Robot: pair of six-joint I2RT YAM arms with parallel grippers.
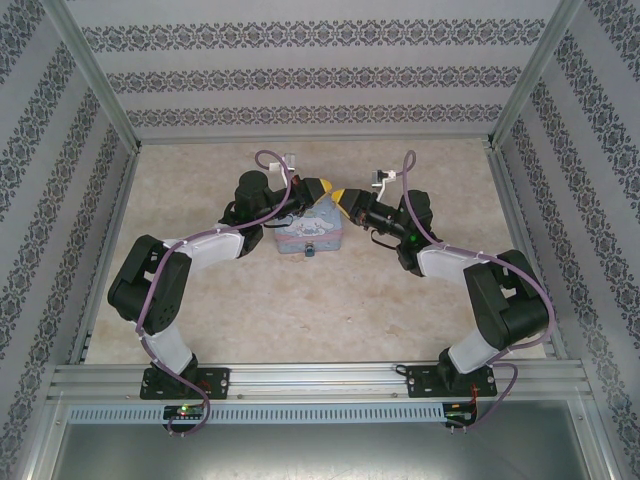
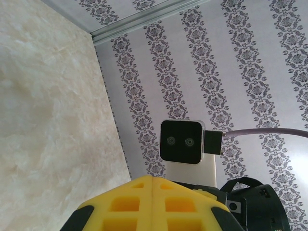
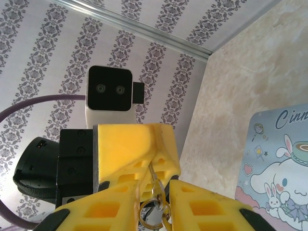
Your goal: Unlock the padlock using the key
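Beige marbled table (image 1: 400, 300) sits between patterned walls, with two arms on it. One cartoon tin (image 1: 312, 235) lies just toward 12 o'clock of centre. Both grippers meet at its 12 o'clock edge. The left gripper (image 1: 318, 187) has its fingers pressed together. The right gripper (image 1: 343, 200) is slightly parted around two small rings (image 3: 148, 208); I cannot tell if it clamps them. One key (image 3: 153, 175) rises from the rings to the left fingertips' seam. One padlock (image 1: 311, 251) is a tiny blue speck at the tin's 6 o'clock edge.
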